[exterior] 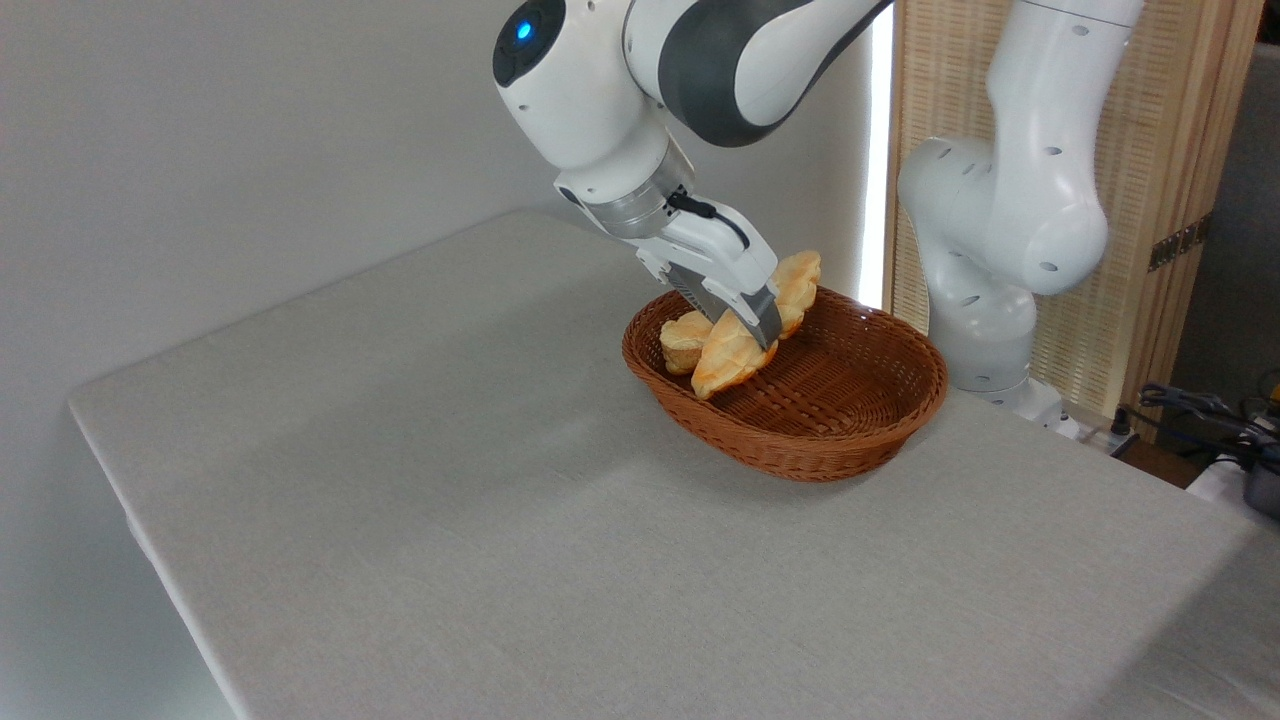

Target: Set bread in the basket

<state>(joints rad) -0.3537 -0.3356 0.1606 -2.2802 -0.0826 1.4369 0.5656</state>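
- My two-finger gripper (762, 325) reaches down into the oval, reddish-brown woven wicker basket (830, 440).
- My fingers are closed around the middle of the long, flat, golden-orange bread (735, 358) with wavy edges.
- The bread is tilted. Its low end is down in the left part of the basket, and its high end pokes up past the back rim.
- A small, pale round roll (684, 342) sits in the basket, just beside the low end of the bread.
- The basket stands on the grey cloth table (450, 500).
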